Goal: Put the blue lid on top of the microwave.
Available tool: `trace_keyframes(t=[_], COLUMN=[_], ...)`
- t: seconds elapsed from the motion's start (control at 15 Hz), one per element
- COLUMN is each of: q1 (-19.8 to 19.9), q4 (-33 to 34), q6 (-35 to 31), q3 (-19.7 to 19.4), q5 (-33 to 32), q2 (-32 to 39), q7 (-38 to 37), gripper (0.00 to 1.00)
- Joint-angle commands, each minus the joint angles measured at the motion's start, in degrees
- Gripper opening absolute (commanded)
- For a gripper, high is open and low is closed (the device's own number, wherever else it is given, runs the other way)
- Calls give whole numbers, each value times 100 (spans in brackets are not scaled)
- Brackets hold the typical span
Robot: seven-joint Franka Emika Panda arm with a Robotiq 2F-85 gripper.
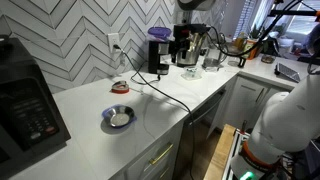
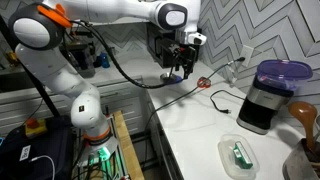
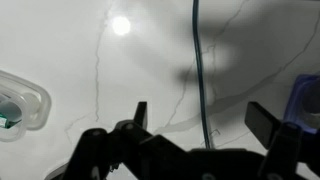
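The round blue-purple plastic lid [image 2: 283,70] is sitting atop the slim black coffee machine [image 2: 262,108], well apart from the boxy black microwave [image 1: 25,105]. The gripper [image 3: 196,110] is hovering spread and empty; button labels [image 1: 38,125] are illegible.

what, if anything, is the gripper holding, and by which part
Nothing. The gripper is open and empty over the counter; the blue lid sits on the coffee machine.

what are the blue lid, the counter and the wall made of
The blue lid: probably plastic, smooth purple-blue with a slight sheen. The counter: polished stone or a lookalike, white with thin grey veins. The wall: seemingly glazed tile, pale pieces in a herringbone pattern.
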State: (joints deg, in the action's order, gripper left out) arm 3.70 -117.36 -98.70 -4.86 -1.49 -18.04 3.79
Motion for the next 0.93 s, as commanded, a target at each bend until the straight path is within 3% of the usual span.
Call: trace_keyframes(t=[0.0, 0.47, 0.87], q1=[3, 372, 774], q4=[14, 965, 2298], q6=[13, -419, -1791], q3=[1, -433, -595], q5=[1, 816, 271], q2=[6, 177, 966], q7=[2, -873, -1317], gripper=[100, 100, 100])
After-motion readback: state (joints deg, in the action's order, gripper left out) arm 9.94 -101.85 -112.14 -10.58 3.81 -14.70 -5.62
